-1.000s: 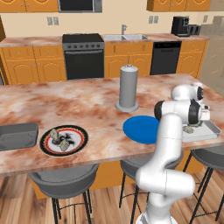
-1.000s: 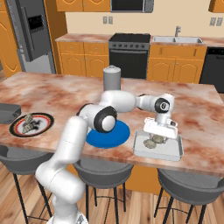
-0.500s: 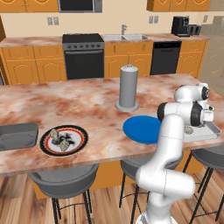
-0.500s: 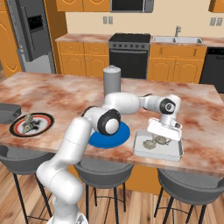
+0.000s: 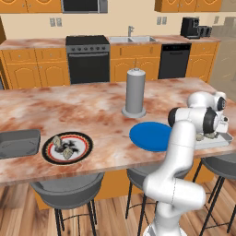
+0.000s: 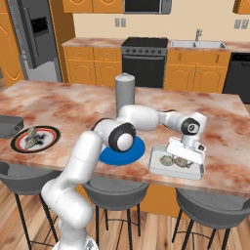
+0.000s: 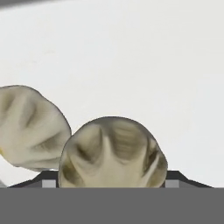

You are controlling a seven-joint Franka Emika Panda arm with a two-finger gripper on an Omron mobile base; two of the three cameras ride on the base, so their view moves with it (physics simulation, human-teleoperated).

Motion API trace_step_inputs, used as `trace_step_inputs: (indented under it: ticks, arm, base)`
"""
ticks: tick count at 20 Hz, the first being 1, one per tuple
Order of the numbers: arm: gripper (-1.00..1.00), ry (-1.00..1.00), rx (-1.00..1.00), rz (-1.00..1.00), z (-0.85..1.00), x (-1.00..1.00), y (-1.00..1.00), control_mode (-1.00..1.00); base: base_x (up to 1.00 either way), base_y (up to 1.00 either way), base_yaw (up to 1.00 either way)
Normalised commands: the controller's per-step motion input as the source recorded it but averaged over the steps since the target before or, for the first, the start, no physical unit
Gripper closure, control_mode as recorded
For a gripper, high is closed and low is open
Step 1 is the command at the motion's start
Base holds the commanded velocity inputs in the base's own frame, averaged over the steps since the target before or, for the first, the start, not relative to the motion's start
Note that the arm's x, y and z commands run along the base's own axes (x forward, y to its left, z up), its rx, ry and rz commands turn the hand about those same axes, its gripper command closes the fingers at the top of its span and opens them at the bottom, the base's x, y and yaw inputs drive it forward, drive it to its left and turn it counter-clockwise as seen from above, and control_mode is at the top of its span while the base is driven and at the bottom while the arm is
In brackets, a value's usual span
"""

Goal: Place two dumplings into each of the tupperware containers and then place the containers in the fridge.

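Observation:
My gripper hangs low over the pale tupperware container at the counter's right end, open. Two dumplings lie in that container. In the hand view one dumpling rests on the pale floor between my fingertips, and the other dumpling lies beside it. From the left base, my gripper sits over the same container. Two more dumplings lie on the black-red rimmed plate. The dark tupperware container stands empty at the far left. The fridge is at the back left.
A round blue plate lies beside the pale container, behind it a tall grey cylinder. Stools stand along the counter's near edge. Across the aisle are the black oven and the sink.
The hand has drifted slightly to the right over the pale container. The jaws stay the same width, and one dumpling has moved right and nearer the front with the hand; the other lies where it was.

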Motion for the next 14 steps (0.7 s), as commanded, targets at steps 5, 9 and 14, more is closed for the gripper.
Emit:
trace_step_inputs:
  ticks: [5, 9, 14]
  arm:
    - [1.00, -0.07, 0.00, 0.00, -0.07, 0.03, 0.00, -1.00]
    - [-1.00, -0.01, 0.00, 0.00, -0.02, 0.00, 0.00, -1.00]
    - [-1.00, 0.00, 0.00, 0.00, 0.00, -0.01, 0.00, -1.00]
  base:
    - [0.00, 0.00, 0.00]
    - [0.00, 0.00, 0.00]
    - [0.00, 0.00, 0.00]
